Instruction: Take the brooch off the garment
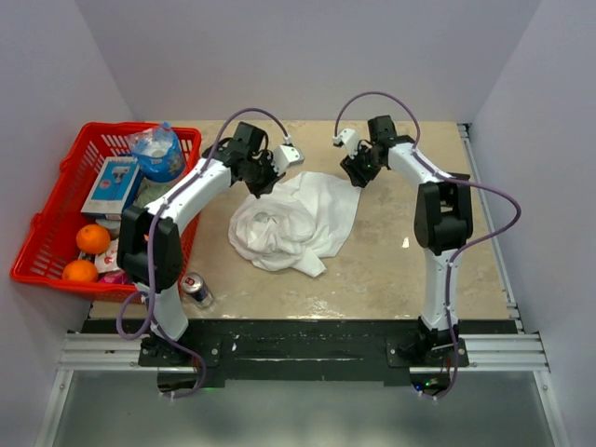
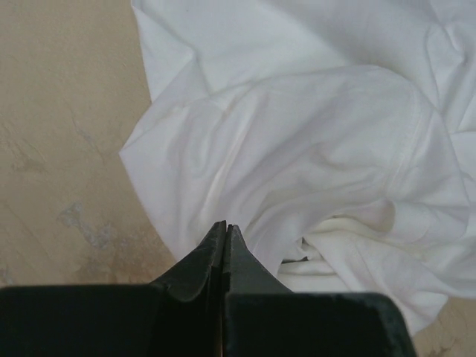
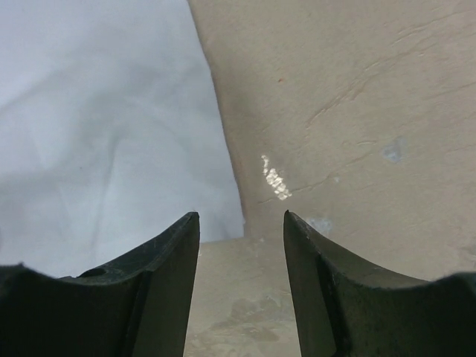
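The garment [image 1: 289, 223] is a white T-shirt lying crumpled in the middle of the table, with almost no black print showing. The brooch is hidden in every view. My left gripper [image 1: 259, 186] is shut and empty, with its tips at the shirt's far-left edge. In the left wrist view the closed tips [image 2: 225, 225] hover over the folded white cloth [image 2: 312, 134]. My right gripper [image 1: 357, 177] is open at the shirt's far-right corner. In the right wrist view its jaws [image 3: 242, 216] straddle the cloth's edge [image 3: 97, 134] and bare table.
A red basket [image 1: 56, 242] stands at the left edge, holding two oranges [image 1: 93, 238], a blue-and-white box [image 1: 112, 186] and a clear plastic bag [image 1: 158, 152]. A drink can [image 1: 196, 291] stands by the left arm's base. White walls enclose the table.
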Robot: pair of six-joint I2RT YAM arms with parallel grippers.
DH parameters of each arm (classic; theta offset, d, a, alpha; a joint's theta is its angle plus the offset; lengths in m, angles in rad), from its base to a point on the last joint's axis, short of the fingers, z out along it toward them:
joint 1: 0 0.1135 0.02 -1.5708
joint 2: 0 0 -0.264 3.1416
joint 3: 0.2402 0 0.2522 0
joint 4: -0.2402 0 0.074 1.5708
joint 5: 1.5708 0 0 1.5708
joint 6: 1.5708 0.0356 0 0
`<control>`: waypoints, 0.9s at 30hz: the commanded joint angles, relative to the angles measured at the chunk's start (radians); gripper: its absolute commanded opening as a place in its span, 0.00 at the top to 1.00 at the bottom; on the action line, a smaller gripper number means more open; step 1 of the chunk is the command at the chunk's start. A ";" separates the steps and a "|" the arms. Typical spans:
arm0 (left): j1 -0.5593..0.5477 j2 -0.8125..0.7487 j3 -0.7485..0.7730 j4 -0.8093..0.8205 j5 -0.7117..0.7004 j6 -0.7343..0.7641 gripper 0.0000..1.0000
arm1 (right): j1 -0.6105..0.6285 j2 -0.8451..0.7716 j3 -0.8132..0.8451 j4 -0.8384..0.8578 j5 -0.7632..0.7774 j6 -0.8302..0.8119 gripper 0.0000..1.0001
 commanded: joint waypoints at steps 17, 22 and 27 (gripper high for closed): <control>-0.028 0.070 -0.039 0.005 -0.042 0.036 0.40 | 0.009 0.123 0.011 -0.161 0.037 -0.117 0.59; -0.028 0.086 -0.021 -0.060 0.016 0.063 0.42 | 0.009 0.126 -0.002 -0.110 0.066 -0.077 0.78; -0.019 0.053 0.014 -0.159 0.073 0.069 0.38 | 0.009 0.103 -0.009 -0.057 0.086 -0.051 0.90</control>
